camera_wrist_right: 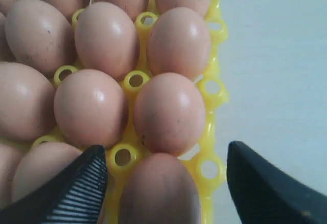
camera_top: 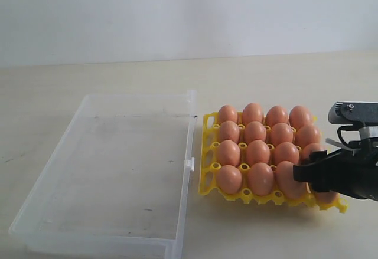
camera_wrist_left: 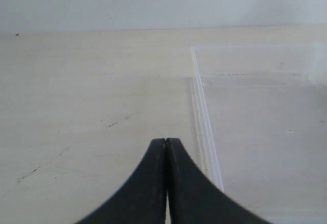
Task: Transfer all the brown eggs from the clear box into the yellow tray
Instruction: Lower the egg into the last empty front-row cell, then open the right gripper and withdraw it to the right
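Several brown eggs (camera_top: 258,151) fill the yellow tray (camera_top: 208,153), which stands right of the clear box (camera_top: 118,170). No egg shows in the box. My right gripper (camera_top: 307,173) hangs over the tray's near right corner. In the right wrist view that gripper (camera_wrist_right: 166,155) is open, one finger on each side of the corner egg (camera_wrist_right: 158,193), with a gap at both sides. That egg sits in a cup of the tray (camera_wrist_right: 209,168). My left gripper (camera_wrist_left: 165,141) is shut on nothing, above bare table beside the box wall (camera_wrist_left: 204,127).
A pale table (camera_top: 177,76) runs back to a white wall. The box's small latch (camera_top: 189,164) faces the tray, with a narrow strip of table between them. The left arm is out of the exterior view.
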Controlling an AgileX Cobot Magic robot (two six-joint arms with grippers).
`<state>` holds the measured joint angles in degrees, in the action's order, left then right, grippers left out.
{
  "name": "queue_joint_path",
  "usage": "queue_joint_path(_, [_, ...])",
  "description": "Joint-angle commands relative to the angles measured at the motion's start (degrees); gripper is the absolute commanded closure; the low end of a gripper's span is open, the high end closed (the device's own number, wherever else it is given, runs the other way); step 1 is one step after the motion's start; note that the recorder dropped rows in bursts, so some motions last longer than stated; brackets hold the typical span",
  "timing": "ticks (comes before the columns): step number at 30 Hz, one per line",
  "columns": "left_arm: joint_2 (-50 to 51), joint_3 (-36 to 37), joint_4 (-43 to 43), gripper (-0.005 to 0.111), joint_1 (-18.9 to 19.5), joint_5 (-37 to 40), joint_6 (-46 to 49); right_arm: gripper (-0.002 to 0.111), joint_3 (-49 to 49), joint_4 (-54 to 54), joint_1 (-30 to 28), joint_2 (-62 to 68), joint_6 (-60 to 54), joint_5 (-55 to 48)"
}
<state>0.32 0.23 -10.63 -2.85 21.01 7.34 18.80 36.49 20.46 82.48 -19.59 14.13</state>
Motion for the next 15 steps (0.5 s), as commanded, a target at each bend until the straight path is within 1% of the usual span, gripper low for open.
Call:
queue_joint_path(1, [-0.32,-0.23,-0.14,0.107,0.06,-0.44,0.18,0.043,0.46,-0.66,-0.25,-3.82,0.9,0.76])
queue_joint_path(8, [-0.32,-0.23,-0.14,0.107,0.06,-0.44,0.18,0.044,0.46,-0.66,-0.25,-10.61,3.57,0.64])
queue_joint_path(15, [-0.32,-0.23,-0.14,0.107,0.06,-0.44,0.18,0.05,0.46,-0.66,-0.25,-15.15,4.82,-0.8])
